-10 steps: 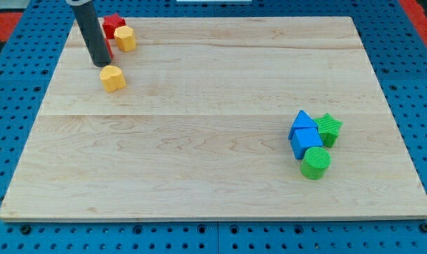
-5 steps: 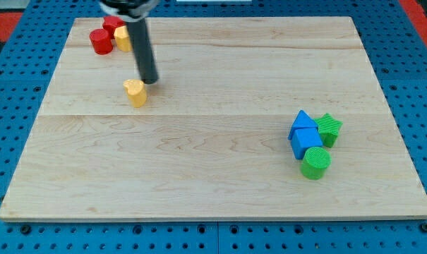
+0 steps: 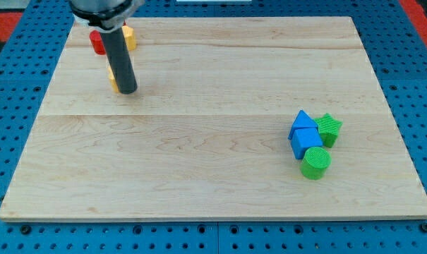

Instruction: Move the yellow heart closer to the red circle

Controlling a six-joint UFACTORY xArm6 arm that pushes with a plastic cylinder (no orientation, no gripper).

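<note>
The yellow heart (image 3: 112,77) lies at the board's upper left, mostly hidden behind my rod; only a sliver shows on the rod's left. My tip (image 3: 127,91) rests right against the heart, on its lower right side. The red circle (image 3: 97,43) stands above it near the view's top left corner, partly covered by the rod, with a gap between it and the heart.
Another yellow block (image 3: 130,37) sits to the right of the red circle. A blue triangle (image 3: 303,119), a blue cube (image 3: 306,141), a green star (image 3: 330,128) and a green cylinder (image 3: 315,162) are bunched at the right of the wooden board (image 3: 213,183).
My tip has swung from the heart's upper left round to its right, then back left. The heart first slid right and down, then back left and slightly up towards the red circle.
</note>
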